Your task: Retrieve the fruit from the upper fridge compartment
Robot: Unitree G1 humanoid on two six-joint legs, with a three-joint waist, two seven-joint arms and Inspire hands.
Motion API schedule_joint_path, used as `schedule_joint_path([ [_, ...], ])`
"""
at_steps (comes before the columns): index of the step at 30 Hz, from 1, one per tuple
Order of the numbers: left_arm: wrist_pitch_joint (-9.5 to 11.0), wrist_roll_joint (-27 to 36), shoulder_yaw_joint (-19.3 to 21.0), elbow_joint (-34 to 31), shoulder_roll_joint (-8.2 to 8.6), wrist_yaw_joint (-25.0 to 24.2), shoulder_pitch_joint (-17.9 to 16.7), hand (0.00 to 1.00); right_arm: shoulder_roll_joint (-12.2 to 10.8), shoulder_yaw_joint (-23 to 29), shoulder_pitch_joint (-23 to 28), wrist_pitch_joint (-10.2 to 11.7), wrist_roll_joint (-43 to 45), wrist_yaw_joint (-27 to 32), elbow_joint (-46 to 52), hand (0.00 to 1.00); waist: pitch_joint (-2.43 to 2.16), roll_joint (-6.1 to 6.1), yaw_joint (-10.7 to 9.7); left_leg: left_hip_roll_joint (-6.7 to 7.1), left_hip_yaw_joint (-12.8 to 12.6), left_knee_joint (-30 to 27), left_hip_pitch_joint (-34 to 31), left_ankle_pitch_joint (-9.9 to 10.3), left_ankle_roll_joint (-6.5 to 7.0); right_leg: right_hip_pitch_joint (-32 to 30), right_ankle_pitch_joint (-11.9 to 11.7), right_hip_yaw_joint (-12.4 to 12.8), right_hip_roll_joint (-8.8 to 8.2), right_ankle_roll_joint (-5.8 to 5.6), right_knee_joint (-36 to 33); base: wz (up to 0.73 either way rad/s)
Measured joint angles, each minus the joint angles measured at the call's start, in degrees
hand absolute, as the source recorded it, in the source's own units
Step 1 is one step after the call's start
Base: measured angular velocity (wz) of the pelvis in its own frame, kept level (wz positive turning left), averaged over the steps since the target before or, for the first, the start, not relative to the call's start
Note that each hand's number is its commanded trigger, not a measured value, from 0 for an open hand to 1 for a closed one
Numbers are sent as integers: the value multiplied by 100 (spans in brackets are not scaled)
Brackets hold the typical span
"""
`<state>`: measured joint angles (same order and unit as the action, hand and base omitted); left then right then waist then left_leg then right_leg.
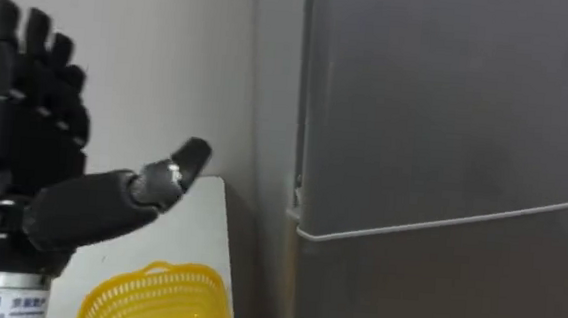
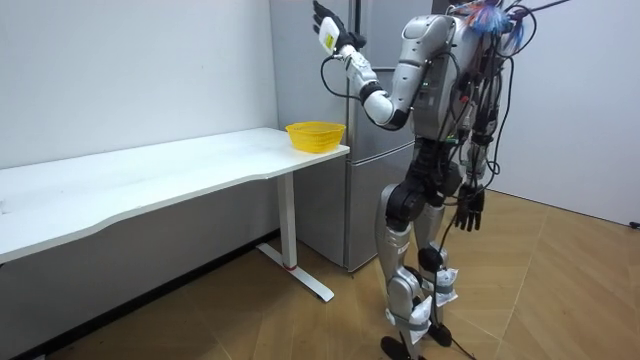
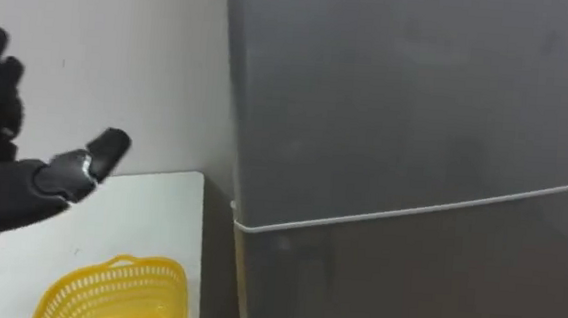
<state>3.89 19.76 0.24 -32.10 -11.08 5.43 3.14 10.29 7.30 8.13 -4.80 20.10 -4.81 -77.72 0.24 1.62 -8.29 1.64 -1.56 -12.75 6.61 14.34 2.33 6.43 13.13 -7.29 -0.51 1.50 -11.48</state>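
A grey two-door fridge [image 1: 447, 120] stands before me with both doors closed; a pale seam [image 1: 440, 225] divides the upper door from the lower one. My left hand [image 1: 24, 151] is raised to the left of the fridge, fingers straight up and thumb pointing toward the door edge, open and holding nothing. In the room view the left hand [image 2: 328, 28] is lifted at head height near the fridge's upper door [image 2: 378, 40], and my right hand [image 2: 470, 210] hangs by my thigh with relaxed fingers. I stand facing the fridge.
A yellow mesh basket [image 1: 154, 298] sits on the end of a white table [image 1: 204, 224] just left of the fridge. The table [image 2: 150, 180] runs along the white wall. Wooden floor lies behind me.
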Motion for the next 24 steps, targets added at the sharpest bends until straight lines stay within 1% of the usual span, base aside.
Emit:
schedule_joint_path([
  [1,-72,-2,-93,0,-14,-198,35,0,6,-52,-14,-11,32,-1,0,0,-14,21,-2,-2,-19,0,1,0,0,-2,0,21,1,0,-3,-8],
  [2,-108,-2,-129,0,-28,-305,61,0,8,-53,-23,-8,41,-9,-7,0,-17,26,-14,-2,-8,0,2,0,0,-1,0,23,1,0,-4,0],
  [3,-147,-6,-215,-1,-89,-512,111,0,18,-65,-63,0,58,-39,-32,0,-17,25,-91,-4,4,1,9,0,0,8,0,15,3,0,-3,4],
  [4,-176,-12,-305,-1,-157,-714,169,0,36,-89,-137,4,75,-78,-50,0,-15,23,-122,-6,3,2,12,0,0,9,0,13,5,1,-3,4],
  [5,-195,-6,-355,0,-174,-822,204,0,53,-111,-148,5,75,-112,-48,0,-14,22,-136,-6,2,3,13,0,0,10,0,17,5,1,-3,0],
  [6,-211,5,-478,0,-214,-1026,245,0,84,-150,-190,4,68,-169,-48,0,-11,17,-172,-7,1,9,19,0,0,21,0,21,5,1,-5,0],
  [7,-242,11,-602,0,-247,-1231,249,0,90,-157,-248,-1,65,-188,-49,0,3,-4,-236,-7,-17,18,44,0,0,36,0,15,5,1,-4,0],
  [8,-278,16,-660,0,-253,-1330,249,0,89,-157,-264,0,64,-201,-47,0,12,-15,-247,-8,-27,29,65,0,0,41,0,19,7,1,-3,0],
  [9,-360,68,-765,0,-271,-1519,248,0,89,-158,-286,6,65,-221,-40,0,21,-30,-246,-8,-56,60,101,0,0,50,2,68,22,2,0,-11],
  [12,-388,93,-774,0,-318,-1654,249,0,90,-157,-327,-4,64,-209,-39,0,25,-47,-246,-10,-92,101,95,0,0,31,-5,129,52,-4,84,-4],
  [13,-396,91,-774,1,-314,-1718,249,0,90,-158,-302,-17,74,-208,-39,0,25,-52,-237,-34,-95,104,91,0,0,21,-8,129,53,-7,77,0],
  [17,-408,83,-726,1,-314,-1768,247,0,90,-158,-285,-26,68,-226,-47,0,21,-48,-227,-46,-155,102,85,-1,2,-4,-29,190,71,-8,68,-8],
  [22,-458,75,-718,1,-316,-1782,247,0,90,-171,-294,-30,50,-234,-49,0,-4,-8,-225,-43,-165,102,83,-1,2,-2,-40,193,70,-10,67,0],
  [24,-485,78,-718,7,-322,-1782,247,0,90,-271,-302,-30,16,-235,-47,0,-15,9,-225,-44,-166,102,81,-1,2,0,-40,190,66,-9,61,0],
])
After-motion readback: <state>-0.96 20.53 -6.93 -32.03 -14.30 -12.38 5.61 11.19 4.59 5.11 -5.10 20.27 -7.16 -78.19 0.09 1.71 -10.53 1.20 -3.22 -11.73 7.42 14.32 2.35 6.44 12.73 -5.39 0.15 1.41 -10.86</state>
